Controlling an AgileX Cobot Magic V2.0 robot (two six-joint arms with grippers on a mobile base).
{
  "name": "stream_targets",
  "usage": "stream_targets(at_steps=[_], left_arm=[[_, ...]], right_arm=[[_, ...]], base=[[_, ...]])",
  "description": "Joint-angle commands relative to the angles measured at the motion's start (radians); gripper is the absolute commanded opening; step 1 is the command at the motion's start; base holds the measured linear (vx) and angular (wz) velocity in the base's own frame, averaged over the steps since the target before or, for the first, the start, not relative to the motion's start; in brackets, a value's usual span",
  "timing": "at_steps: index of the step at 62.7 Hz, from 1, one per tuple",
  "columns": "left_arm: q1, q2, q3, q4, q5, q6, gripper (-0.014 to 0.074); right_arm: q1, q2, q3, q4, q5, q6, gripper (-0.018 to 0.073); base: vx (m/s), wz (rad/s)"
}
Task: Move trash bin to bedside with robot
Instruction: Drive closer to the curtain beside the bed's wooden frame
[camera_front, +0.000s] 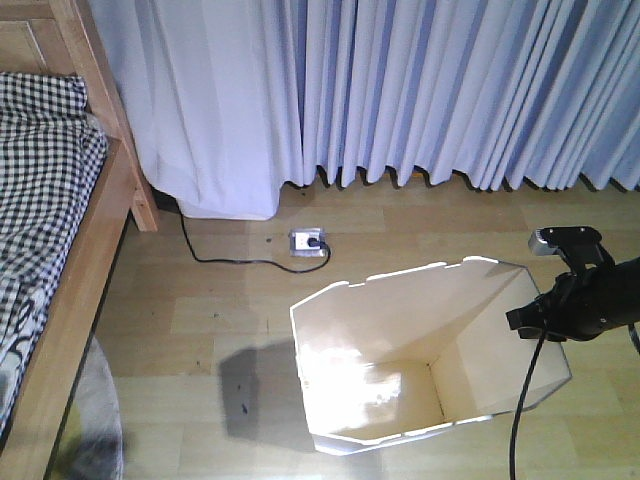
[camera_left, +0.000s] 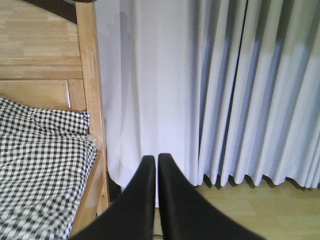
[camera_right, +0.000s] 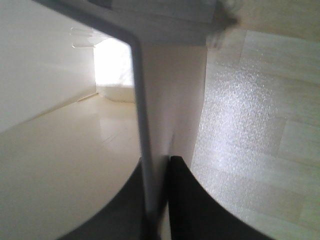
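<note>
The white trash bin (camera_front: 420, 350) is held up off the wooden floor at the lower right of the front view, its cream inside showing. My right gripper (camera_front: 530, 318) is shut on the bin's right wall at the rim. In the right wrist view the thin wall (camera_right: 140, 125) runs between the two black fingers (camera_right: 187, 200), one inside and one outside. The bed (camera_front: 60, 260) with its light wooden frame and checked bedding is at the left, apart from the bin. My left gripper (camera_left: 156, 165) is shut and empty, held in the air facing the bed (camera_left: 45, 165) and the curtain.
A pale curtain (camera_front: 420, 90) hangs along the far wall. A floor socket (camera_front: 308, 243) with a black cable (camera_front: 215, 258) lies between the bed and the bin. Open wooden floor (camera_front: 190, 320) lies between them.
</note>
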Motion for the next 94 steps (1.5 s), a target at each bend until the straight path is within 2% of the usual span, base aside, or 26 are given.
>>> stream_targets(at_steps=[1, 94], left_arm=[[-0.003, -0.010, 0.028, -0.008, -0.071, -0.009, -0.0006], [-0.003, -0.010, 0.028, -0.008, -0.071, -0.009, -0.0006]], right_arm=[[-0.002, -0.061, -0.023, 0.082, 0.096, 0.010, -0.0006], [-0.002, -0.061, -0.023, 0.082, 0.094, 0.010, -0.0006]], base=[[0.26, 0.03], [0.17, 0.02]])
